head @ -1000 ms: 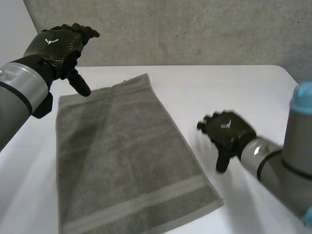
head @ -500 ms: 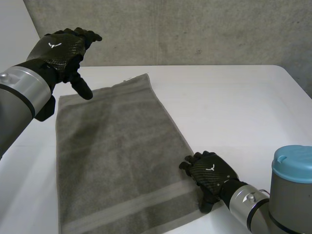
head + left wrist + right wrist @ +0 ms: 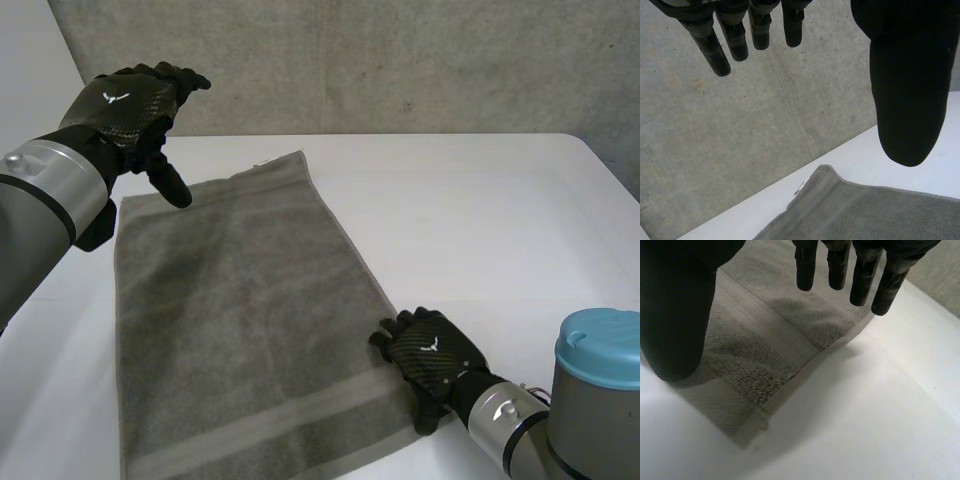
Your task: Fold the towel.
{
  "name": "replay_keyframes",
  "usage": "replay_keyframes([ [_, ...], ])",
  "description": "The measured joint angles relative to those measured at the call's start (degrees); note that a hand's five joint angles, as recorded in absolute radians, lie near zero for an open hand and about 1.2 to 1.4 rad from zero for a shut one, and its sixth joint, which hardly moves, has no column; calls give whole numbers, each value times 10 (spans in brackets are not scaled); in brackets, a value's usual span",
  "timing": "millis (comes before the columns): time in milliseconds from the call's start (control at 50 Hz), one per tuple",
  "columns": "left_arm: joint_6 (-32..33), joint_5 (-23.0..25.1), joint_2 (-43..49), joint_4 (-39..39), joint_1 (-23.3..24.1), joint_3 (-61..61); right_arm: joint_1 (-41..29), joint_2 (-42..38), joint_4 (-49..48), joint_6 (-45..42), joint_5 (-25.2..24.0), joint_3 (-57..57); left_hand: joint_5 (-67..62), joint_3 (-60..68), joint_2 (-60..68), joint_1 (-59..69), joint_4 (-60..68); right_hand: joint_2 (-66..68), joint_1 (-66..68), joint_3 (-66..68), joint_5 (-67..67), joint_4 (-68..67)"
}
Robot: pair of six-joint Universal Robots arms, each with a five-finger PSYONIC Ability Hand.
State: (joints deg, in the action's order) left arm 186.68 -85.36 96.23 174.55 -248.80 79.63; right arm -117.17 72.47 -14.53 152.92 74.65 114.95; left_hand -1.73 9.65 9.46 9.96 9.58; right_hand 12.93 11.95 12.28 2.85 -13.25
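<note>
The right hand has dropped to the near right edge of the towel, which lies flat on the table. Its fingers are apart and grip nothing. The left hand still hovers open over the far left corner. Grasping likely comes next.

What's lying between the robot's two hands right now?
Only the towel, spread flat, lies between the left hand and the right hand, as the head view shows.
</note>
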Motion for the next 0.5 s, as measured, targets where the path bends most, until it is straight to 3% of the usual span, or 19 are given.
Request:
replay_keyframes([
  [300, -1, 0, -1, -1, 0, 0, 0, -35, -84, -45, 17, -6, 0, 0, 0, 0, 0, 22, 8, 31, 25, -21],
  [500, -1, -1, -1, -1, -1, 1, 6, -19, -24, -58, 28, -12, 0, 0, 0, 0, 0, 46, 32, 56, 42, -48],
])
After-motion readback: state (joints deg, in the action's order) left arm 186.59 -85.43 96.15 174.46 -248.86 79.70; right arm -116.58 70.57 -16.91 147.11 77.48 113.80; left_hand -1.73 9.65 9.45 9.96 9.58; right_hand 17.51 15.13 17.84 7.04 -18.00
